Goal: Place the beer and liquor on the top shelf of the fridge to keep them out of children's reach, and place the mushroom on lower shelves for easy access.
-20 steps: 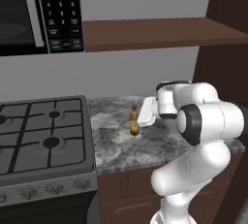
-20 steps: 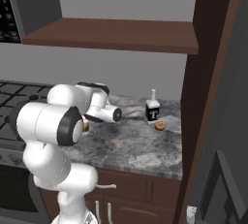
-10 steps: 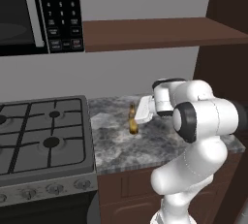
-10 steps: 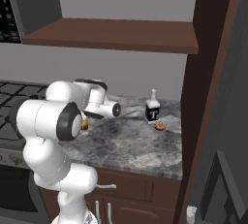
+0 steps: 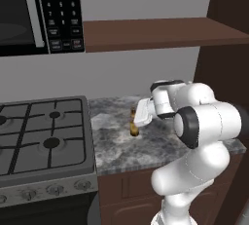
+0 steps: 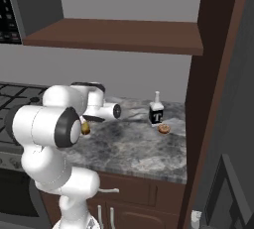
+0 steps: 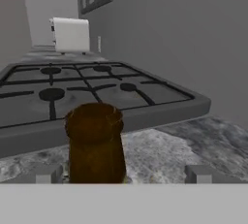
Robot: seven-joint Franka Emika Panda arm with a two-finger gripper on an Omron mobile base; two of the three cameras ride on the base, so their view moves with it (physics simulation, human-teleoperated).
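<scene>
The beer (image 5: 133, 126), a small amber bottle, stands on the grey stone counter (image 5: 146, 151) just right of the stove. My gripper (image 5: 137, 120) is at its neck, open. In the hand view the brown bottle top (image 7: 94, 140) rises close between the two fingertips (image 7: 48, 172), left of centre, with nothing gripped. In the right base view the beer (image 6: 86, 128) peeks out behind my arm. The liquor (image 6: 156, 113) stands further right on the counter, with the mushroom (image 6: 163, 129) just in front of it. The grey fridge (image 6: 237, 99) is at the right edge; its shelves are hidden.
A gas stove (image 5: 39, 136) adjoins the counter on the left, with a microwave (image 5: 34, 12) above it. A brown wall shelf (image 5: 155, 31) hangs over the counter. A dark cabinet column (image 6: 208, 89) stands between counter and fridge. A toaster (image 7: 70, 35) sits beyond the stove.
My hand has eased slightly closer to the beer bottle. The jaws have stayed open, and the beer has tipped slightly left; the liquor and mushroom have not moved.
</scene>
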